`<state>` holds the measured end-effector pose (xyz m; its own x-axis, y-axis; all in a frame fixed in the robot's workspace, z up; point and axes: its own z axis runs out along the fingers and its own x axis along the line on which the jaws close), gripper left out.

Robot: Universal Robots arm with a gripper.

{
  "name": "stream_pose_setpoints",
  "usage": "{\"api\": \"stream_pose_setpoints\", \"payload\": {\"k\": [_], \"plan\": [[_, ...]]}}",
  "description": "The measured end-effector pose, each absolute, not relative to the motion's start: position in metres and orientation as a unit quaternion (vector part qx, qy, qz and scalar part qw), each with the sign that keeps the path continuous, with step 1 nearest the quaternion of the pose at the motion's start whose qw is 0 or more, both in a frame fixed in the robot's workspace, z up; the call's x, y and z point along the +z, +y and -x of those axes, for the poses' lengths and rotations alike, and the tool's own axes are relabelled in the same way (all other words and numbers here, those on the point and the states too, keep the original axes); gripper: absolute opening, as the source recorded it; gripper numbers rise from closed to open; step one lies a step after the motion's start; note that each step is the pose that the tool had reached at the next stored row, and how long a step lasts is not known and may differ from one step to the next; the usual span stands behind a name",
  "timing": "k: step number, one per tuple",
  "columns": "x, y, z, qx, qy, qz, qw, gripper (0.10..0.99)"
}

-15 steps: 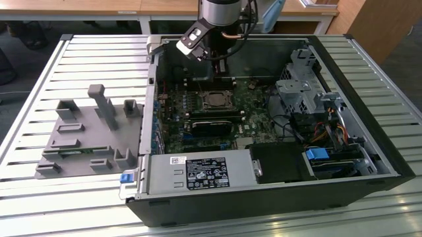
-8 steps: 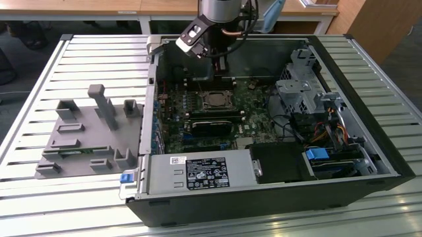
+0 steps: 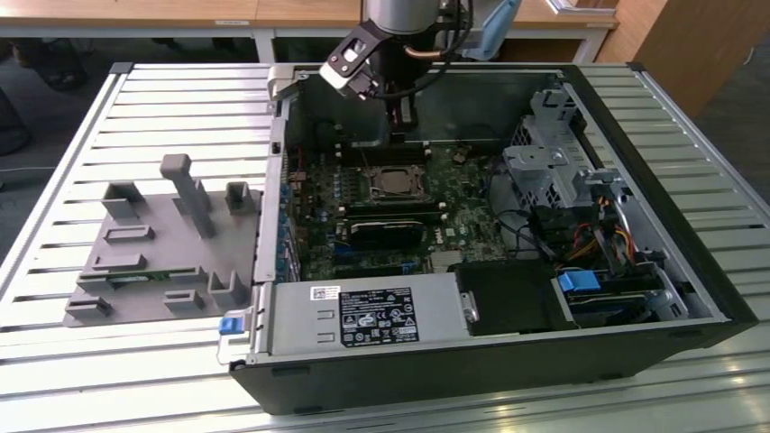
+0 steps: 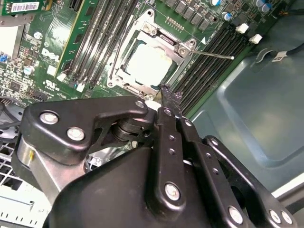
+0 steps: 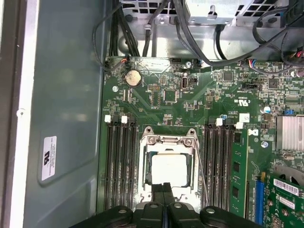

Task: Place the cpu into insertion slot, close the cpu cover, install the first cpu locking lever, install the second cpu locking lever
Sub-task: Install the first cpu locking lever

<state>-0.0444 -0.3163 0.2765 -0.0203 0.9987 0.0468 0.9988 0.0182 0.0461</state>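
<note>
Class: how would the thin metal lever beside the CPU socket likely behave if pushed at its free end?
The lever is a thin wire rod, so it likely flexes. Its smooth metal could slip off the gripper. Anchored at one end, it probably pivots rather than slides.

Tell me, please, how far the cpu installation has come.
Not quite done: the cpu sits in the insertion slot, and the cpu cover lies flat over it. In hand: nothing; the shut gripper hovers near the cover's edge. Left: one locking lever sticks out free, not latched; whether the other lever is latched I cannot tell.
</note>
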Motion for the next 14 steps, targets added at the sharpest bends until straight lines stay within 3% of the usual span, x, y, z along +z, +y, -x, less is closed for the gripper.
{"api": "stream_pose_setpoints", "payload": {"k": [14], "plan": [[0.292,-0.316,0.045,-0.033,-0.714,0.699,0.0,0.106]]}}
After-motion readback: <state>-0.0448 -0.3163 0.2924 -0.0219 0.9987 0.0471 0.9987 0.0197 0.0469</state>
